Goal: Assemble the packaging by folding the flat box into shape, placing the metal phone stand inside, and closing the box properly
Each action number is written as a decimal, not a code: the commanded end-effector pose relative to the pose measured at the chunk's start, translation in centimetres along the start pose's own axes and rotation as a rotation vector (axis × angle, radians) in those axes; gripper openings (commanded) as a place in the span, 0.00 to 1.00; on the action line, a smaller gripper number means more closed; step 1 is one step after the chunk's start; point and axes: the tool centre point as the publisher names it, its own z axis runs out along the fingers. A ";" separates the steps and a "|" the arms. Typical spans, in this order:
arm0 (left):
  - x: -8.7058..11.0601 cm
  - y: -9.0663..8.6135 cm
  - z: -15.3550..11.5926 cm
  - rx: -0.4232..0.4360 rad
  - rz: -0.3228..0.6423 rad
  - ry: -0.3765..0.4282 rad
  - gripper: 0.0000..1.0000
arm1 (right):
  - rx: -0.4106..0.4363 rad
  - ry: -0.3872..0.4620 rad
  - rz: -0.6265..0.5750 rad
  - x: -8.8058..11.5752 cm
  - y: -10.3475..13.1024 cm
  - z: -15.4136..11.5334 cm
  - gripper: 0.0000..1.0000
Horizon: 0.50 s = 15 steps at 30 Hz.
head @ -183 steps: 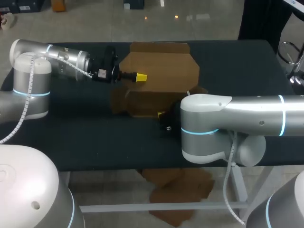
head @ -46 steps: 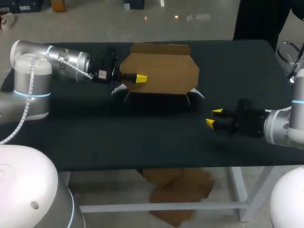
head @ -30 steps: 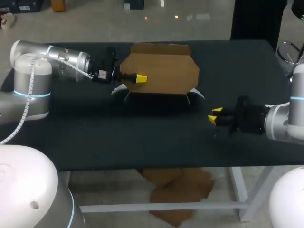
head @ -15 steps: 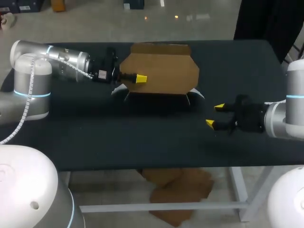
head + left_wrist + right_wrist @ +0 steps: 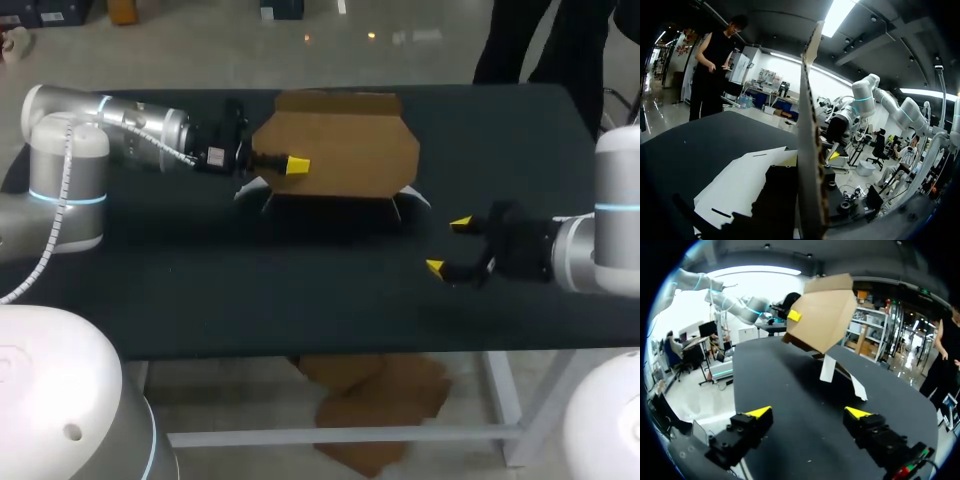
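Observation:
The brown cardboard box [image 5: 340, 150] stands raised at the back middle of the black table [image 5: 300, 290], with white flaps [image 5: 415, 197] showing at its lower corners. My left gripper [image 5: 296, 165] is shut on the box's left edge and holds it up. In the left wrist view the cardboard's edge [image 5: 810, 150] rises straight up ahead of that gripper, whose tips are hidden. My right gripper [image 5: 448, 245] is open and empty, low over the table to the right of and nearer than the box [image 5: 825, 310]. In the right wrist view, this gripper [image 5: 809, 412] points toward the box. No phone stand is in view.
Bare table lies between the right gripper and the box. The table's front edge [image 5: 330, 352] runs a good way nearer than the right gripper.
The right gripper's fingers have spread from nearly together to wide apart, and the gripper has moved up and away from the box. The left gripper has not moved, but the box's near panel has swung down out of view.

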 end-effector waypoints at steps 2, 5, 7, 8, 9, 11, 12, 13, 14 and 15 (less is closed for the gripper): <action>0.5 -0.9 -0.1 -0.001 0.000 -0.005 0.00 | -0.007 -0.010 0.001 0.6 -0.3 0.4 1.00; 1.2 -1.5 -0.1 -0.001 0.006 -0.010 0.00 | -0.009 -0.009 0.002 0.9 -0.4 0.5 1.00; 1.6 -2.1 -0.1 0.003 0.009 -0.011 0.00 | -0.011 -0.009 0.003 1.1 -0.4 0.5 1.00; 1.8 -2.4 -0.1 0.007 0.011 -0.012 0.00 | -0.012 -0.009 0.004 1.2 -0.4 0.5 1.00; 2.0 -2.7 -0.2 0.009 0.014 -0.019 0.00 | -0.012 -0.008 0.004 1.2 -0.4 0.6 1.00; 2.4 -3.1 -0.2 0.011 0.021 -0.026 0.00 | -0.012 -0.006 0.003 1.4 -0.3 0.7 1.00; 2.5 -3.3 -0.2 0.012 0.022 -0.032 0.00 | -0.011 -0.005 0.002 1.4 -0.3 0.7 1.00; 2.7 -3.5 -0.2 0.013 0.023 -0.034 0.00 | -0.011 -0.005 0.001 1.5 -0.3 0.7 1.00; 2.8 -3.7 -0.3 0.018 0.021 -0.033 0.00 | -0.011 -0.004 0.000 1.5 -0.2 0.7 1.00; 3.0 -3.9 -0.4 0.023 0.019 -0.035 0.00 | -0.010 -0.004 -0.001 1.6 -0.1 0.7 1.00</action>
